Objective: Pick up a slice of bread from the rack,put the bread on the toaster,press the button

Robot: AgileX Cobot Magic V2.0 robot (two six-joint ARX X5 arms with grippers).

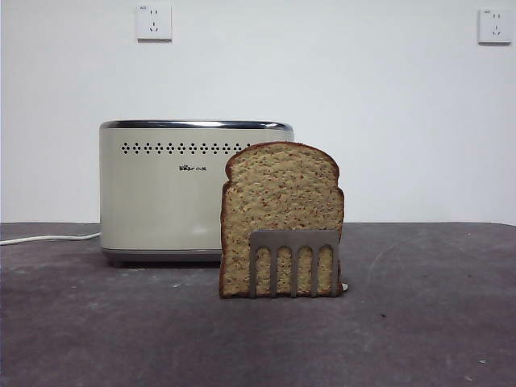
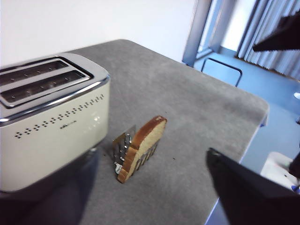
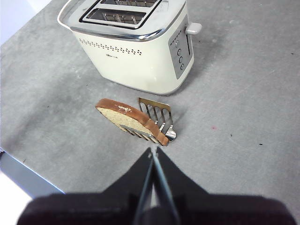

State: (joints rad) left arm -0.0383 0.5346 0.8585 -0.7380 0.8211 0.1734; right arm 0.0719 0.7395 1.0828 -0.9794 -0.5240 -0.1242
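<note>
The wholegrain bread slice point(image 1: 278, 218) stands upright in the pronged rack point(image 1: 293, 262), crust exposed for grasping; left gripper point(image 2: 150, 187) gapes empty, right gripper point(image 3: 153, 161) closed, empty

My left gripper point(image 2: 150, 187) hangs high, jaws spread wide; my right gripper point(image 3: 153, 157) high too, jaws pressed together.

A plain white wall point(image 1: 387, 121) rises behind the dark grey felt-like table point(image 1: 419, 322); two white sockets point(image 1: 154, 22) sit high on it (the second point(image 1: 494, 26) near the corner); a white cable point(image 1: 48, 239) trails along the tabletop's far edge; the left wrist view shows a bluish floor point(image 2: 262, 75), grey curtains point(image 2: 276, 33) and a black tubular frame point(image 2: 222, 70) beyond the table.
</note>
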